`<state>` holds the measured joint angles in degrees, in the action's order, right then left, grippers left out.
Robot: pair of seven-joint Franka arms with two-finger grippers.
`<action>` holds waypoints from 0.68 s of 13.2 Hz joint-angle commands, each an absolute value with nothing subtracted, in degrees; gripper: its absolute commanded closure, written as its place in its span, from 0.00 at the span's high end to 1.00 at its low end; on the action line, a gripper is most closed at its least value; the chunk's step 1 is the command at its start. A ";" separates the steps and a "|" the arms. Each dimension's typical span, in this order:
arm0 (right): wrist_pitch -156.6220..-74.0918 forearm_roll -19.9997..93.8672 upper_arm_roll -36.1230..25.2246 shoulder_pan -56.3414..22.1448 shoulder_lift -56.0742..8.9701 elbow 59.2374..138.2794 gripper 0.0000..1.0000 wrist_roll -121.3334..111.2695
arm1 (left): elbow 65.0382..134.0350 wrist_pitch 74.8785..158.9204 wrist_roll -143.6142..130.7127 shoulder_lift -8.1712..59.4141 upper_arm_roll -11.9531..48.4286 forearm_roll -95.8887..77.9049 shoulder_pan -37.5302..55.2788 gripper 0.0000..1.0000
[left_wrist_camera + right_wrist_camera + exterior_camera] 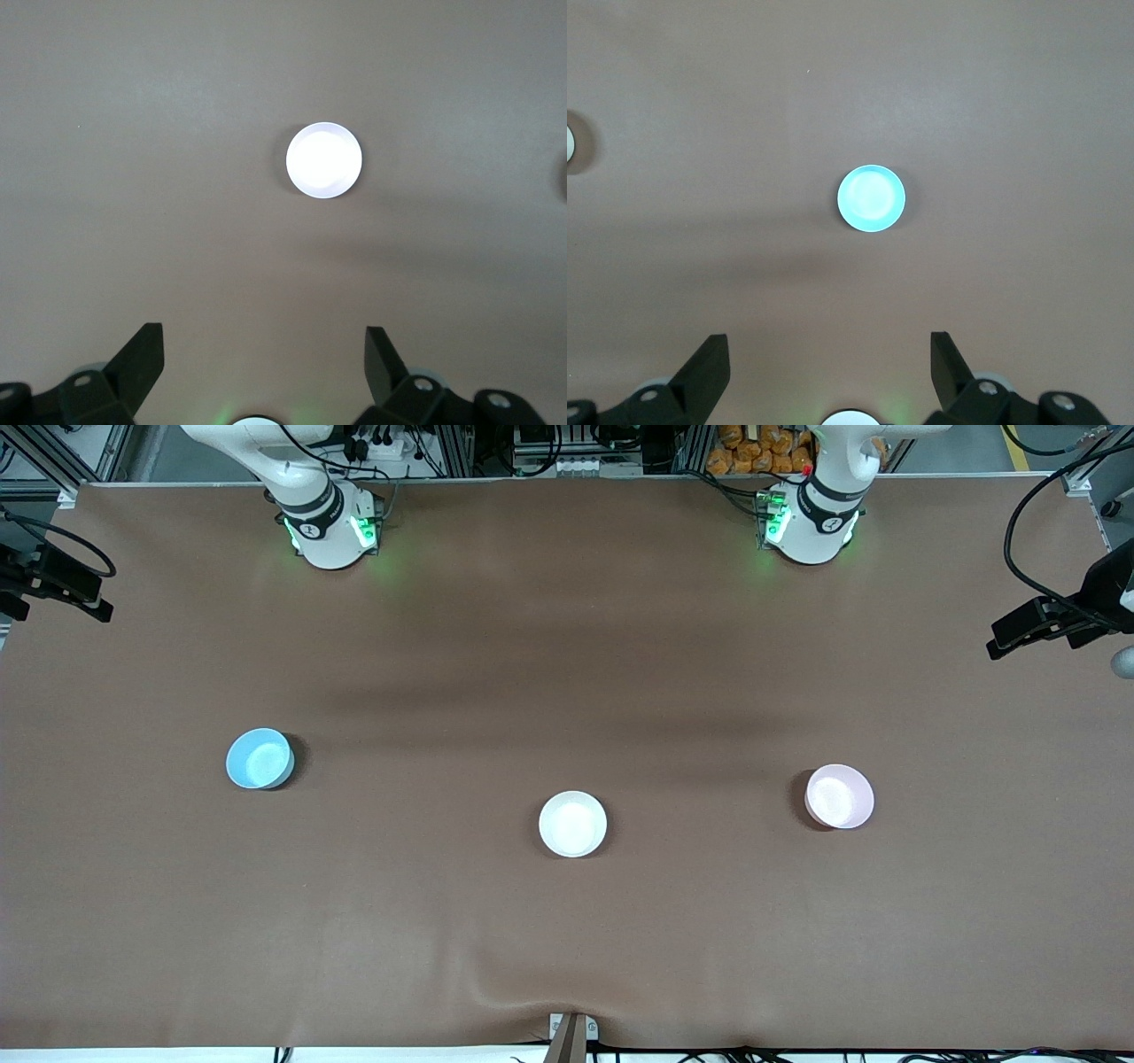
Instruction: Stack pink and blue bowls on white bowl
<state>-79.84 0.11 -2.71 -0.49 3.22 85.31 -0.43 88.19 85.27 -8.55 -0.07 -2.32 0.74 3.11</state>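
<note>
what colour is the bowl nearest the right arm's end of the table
Light sky blue bowl; right wrist view shows it best.

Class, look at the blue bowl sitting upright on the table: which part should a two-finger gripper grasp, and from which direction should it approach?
Probably the rim, from straight above. The blue bowl sits upright, mouth open, apart from the white bowl and pink bowl. One finger can go inside, one outside the thin wall. The right gripper hangs open over that end of the table; the left gripper, also open, waits.

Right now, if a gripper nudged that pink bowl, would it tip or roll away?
The pink bowl sits upright on its base, so it would probably slide rather than roll. It looks small, thin and plastic-like, so likely light and stiff. A push on its rim might tip it.
</note>
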 commanded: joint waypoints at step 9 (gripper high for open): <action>-80.33 1.14 -2.20 0.44 3.34 85.78 1.00 -0.62 | 89.65 85.61 -7.21 -1.14 -2.37 0.18 3.08 1.00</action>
<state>-79.95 0.11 -2.71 -0.48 3.14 85.33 -0.43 88.44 85.27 -8.55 -0.07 -2.32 0.74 3.11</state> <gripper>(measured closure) 0.000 0.000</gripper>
